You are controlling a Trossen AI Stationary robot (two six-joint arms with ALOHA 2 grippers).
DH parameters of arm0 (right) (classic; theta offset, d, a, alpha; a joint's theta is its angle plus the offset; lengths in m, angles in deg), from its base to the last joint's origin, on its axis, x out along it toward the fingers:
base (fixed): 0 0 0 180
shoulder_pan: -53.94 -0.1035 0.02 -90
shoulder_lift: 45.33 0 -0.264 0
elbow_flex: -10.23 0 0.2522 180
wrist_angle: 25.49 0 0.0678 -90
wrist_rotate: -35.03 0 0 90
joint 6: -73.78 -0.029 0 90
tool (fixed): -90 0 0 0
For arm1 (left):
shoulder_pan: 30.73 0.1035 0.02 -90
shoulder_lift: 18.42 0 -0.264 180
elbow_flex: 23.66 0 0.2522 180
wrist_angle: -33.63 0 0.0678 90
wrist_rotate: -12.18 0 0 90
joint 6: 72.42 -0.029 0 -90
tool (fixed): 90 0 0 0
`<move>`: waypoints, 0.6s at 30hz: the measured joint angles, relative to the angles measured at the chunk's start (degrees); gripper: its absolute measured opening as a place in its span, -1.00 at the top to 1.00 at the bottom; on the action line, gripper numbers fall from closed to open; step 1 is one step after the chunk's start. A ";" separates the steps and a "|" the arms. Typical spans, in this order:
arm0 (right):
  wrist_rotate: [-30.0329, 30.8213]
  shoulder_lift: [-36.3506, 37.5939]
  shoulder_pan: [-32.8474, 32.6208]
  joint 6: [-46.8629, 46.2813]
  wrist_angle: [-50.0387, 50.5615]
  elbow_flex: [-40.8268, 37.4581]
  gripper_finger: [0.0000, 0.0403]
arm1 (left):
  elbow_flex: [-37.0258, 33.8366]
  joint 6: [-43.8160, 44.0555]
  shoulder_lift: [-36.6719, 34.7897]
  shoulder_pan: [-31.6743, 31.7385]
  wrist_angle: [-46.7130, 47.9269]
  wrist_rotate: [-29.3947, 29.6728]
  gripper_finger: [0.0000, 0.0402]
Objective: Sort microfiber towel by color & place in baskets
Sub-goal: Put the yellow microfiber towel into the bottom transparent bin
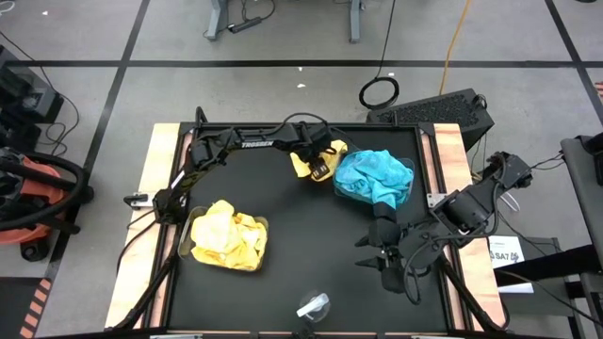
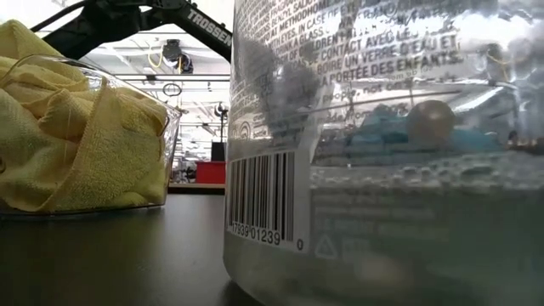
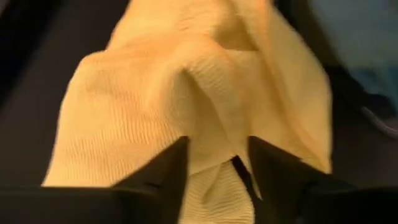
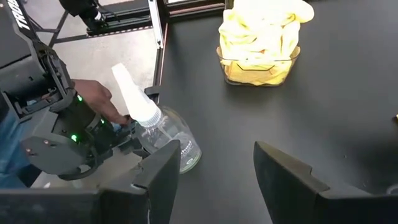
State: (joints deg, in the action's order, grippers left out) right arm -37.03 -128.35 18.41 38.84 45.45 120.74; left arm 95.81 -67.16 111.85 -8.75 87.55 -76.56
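Closing on a loose yellow towel [image 3: 205,93], the left gripper [image 3: 217,158] has its two fingers partly drawn together with a fold of cloth between them, a pinch suited to lifting the towel free of the table [image 1: 283,235], though whether the grip is firm cannot be told. Just beside this claw stands the basket of teal towels [image 1: 374,177], and well apart from it, back toward the left arm's base, the basket of yellow towels [image 1: 227,236], the likely destination. Beyond the teal basket, the right gripper [image 1: 382,252] waits part-open and empty, near a clear spray bottle [image 1: 314,305].
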 joint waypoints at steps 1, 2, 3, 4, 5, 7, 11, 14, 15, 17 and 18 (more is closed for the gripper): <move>0.00 0.00 0.00 -0.06 -0.08 0.00 0.03 | 0.00 -1.03 0.00 0.02 -0.06 -0.82 0.25; 0.00 0.00 0.00 -0.07 -0.05 0.00 0.03 | 0.00 -1.63 0.00 0.02 -0.20 -1.93 0.40; 0.00 0.00 0.00 -0.09 -0.04 0.00 0.03 | 0.00 -2.43 0.00 0.02 -0.23 -2.97 0.55; 0.00 0.00 0.00 -0.10 -0.05 0.00 0.03 | 0.00 -3.02 0.00 0.02 -0.20 -4.11 0.71; 0.00 0.00 0.00 -0.11 -0.04 0.00 0.03 | 0.00 -3.42 0.00 0.02 -0.20 -5.03 0.84; 0.00 0.00 0.00 -0.20 -0.04 0.00 0.03 | 0.00 -3.93 0.00 0.02 -0.22 -5.89 0.94; 0.00 0.00 0.00 -0.37 -0.04 0.00 0.03 | 0.35 -4.13 -0.02 -0.02 1.30 -7.17 0.98; 0.00 0.00 0.00 -0.37 -0.04 0.00 0.03 | 2.05 -5.03 -0.14 -0.33 4.32 -7.68 0.98; 0.00 0.00 0.00 -0.35 -0.04 0.00 0.03 | 2.81 -5.72 -0.18 -0.51 5.45 -7.70 0.99; 0.00 0.00 0.00 -0.09 -0.04 0.00 0.03 | 4.41 -6.96 -0.64 -0.76 8.24 -7.66 0.99; 0.00 0.01 0.00 0.04 -0.01 0.00 0.03 | 5.22 -7.64 -0.81 -1.07 8.70 -7.31 0.99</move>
State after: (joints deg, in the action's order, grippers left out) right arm -37.03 -128.34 18.41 38.89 45.44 120.74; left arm 101.03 -74.80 111.05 -9.82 96.25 -83.86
